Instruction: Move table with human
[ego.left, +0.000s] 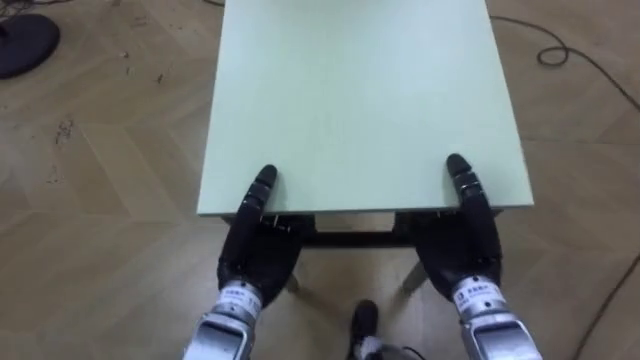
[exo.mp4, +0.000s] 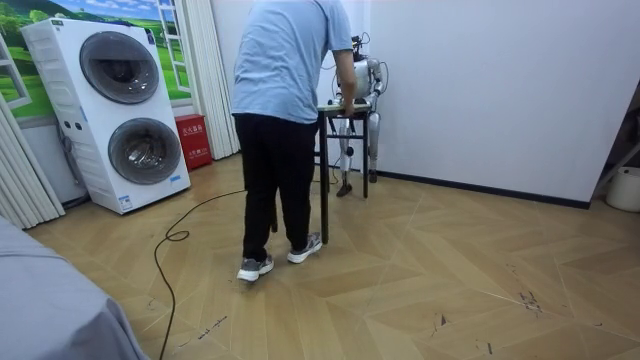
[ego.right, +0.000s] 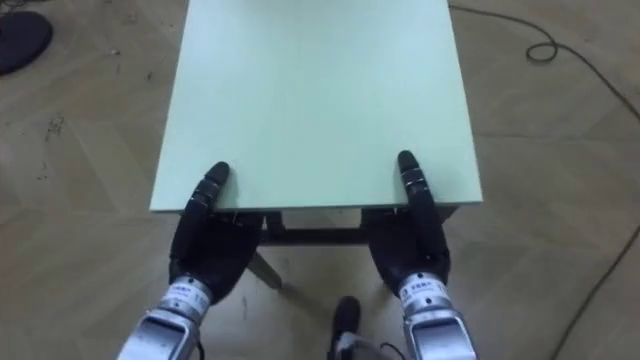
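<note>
1 table (ego.left: 360, 90): left hand (ego.left: 255, 250), right hand (ego.left: 462, 240) clasp edge; person (exo.mp4: 285, 100) opposite.

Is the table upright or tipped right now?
Upright: the table top faces up, and its legs point down in the room view. Lifted or on the floor: cannot tell.

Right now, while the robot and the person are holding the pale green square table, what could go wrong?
1. The left hand and right hand hold the pale green square table only at its near edge, so it might slip.
2. A black cable lies on the wooden floor beside the person; a foot could catch it.
3. The same dark cable curls near the table's far right corner.
</note>
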